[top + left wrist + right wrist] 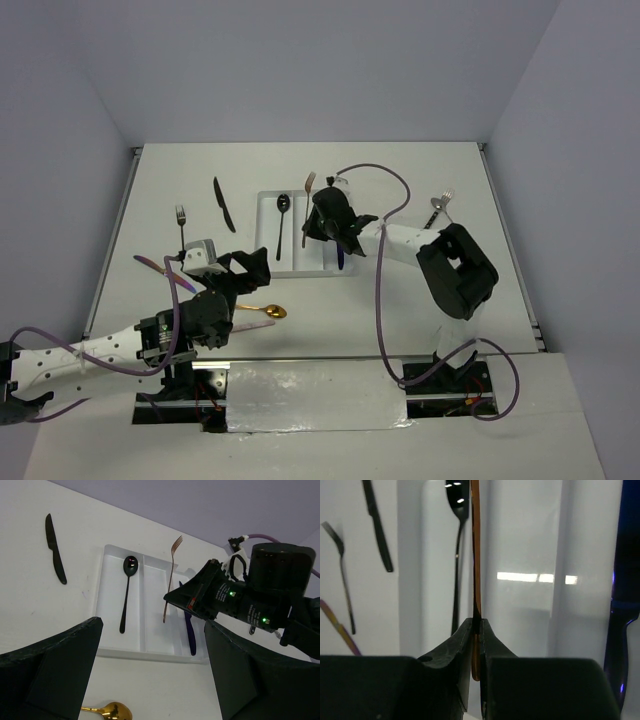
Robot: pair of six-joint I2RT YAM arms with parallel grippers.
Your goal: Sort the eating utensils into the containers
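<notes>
The white tray [292, 270] holds a black spoon [282, 214] in its left compartment and a dark blue knife [189, 628] in its right one. My right gripper [476, 625] is shut on the handle end of a copper fork [476, 550], held above the middle compartment with its tines [309, 181] reaching past the far rim. My left gripper [150, 680] hangs open and empty in front of the tray, above a gold spoon [264, 312]. Loose on the table are a black knife [223, 204], a silver fork [181, 222] and an iridescent purple piece [150, 265].
Another silver fork [440, 205] lies behind the right arm. The right arm's purple cable [380, 290] loops over the table beside the tray. Grey walls close in the table on three sides.
</notes>
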